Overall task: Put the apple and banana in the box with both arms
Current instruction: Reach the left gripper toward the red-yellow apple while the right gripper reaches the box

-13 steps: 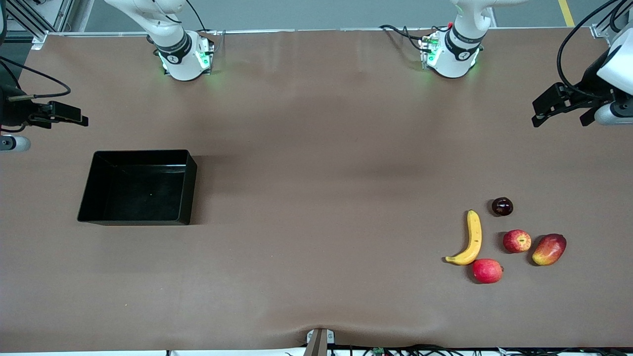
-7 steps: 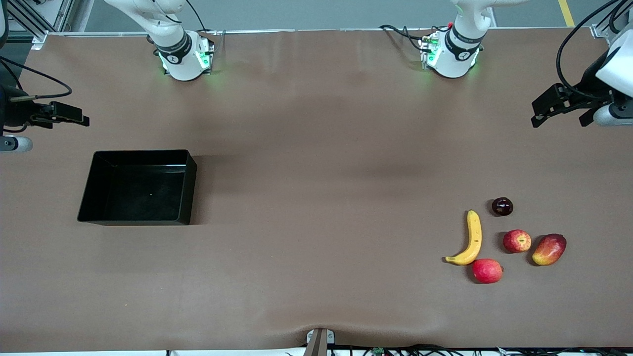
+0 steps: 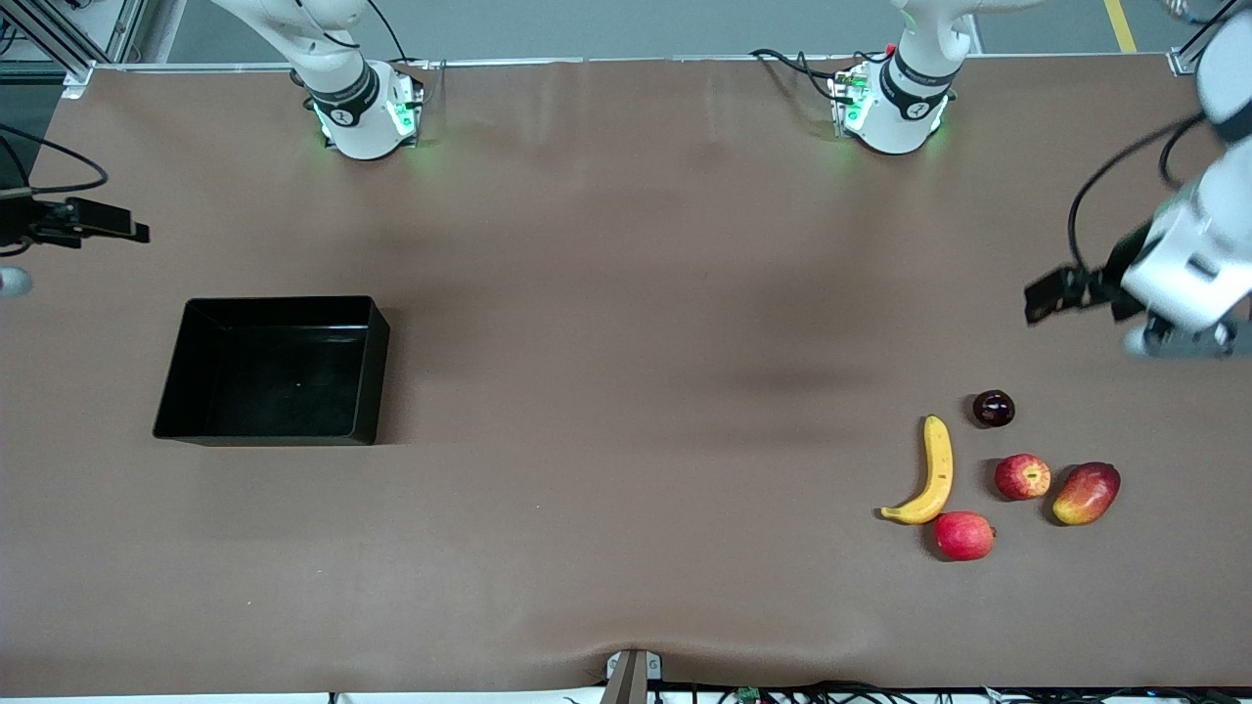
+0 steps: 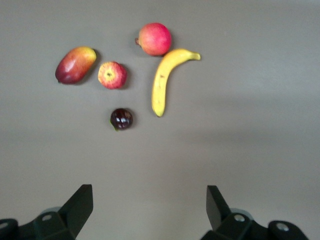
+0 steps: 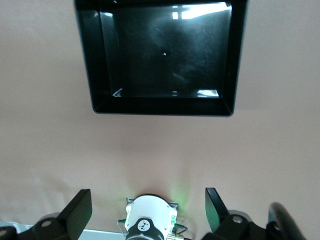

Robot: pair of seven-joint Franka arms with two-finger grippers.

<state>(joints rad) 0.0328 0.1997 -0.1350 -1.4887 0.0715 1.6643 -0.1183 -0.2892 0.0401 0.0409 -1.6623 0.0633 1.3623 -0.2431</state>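
Banana (image 3: 934,473) and apple (image 3: 1022,476) just apart on the table (image 3: 626,391), apple toward the left arm's end from the banana; black box (image 3: 274,370) well apart from the banana, toward the right arm's end. Left gripper (image 4: 149,210) up over bare table near the banana, jaws wide and holding nothing. Right gripper (image 5: 148,210) in the air at the table edge well apart from the banana, jaws likewise wide and empty.

Brown table (image 3: 626,293) – box (image 3: 166,391), banana (image 3: 934,474), apple (image 3: 1022,476), other fruits.
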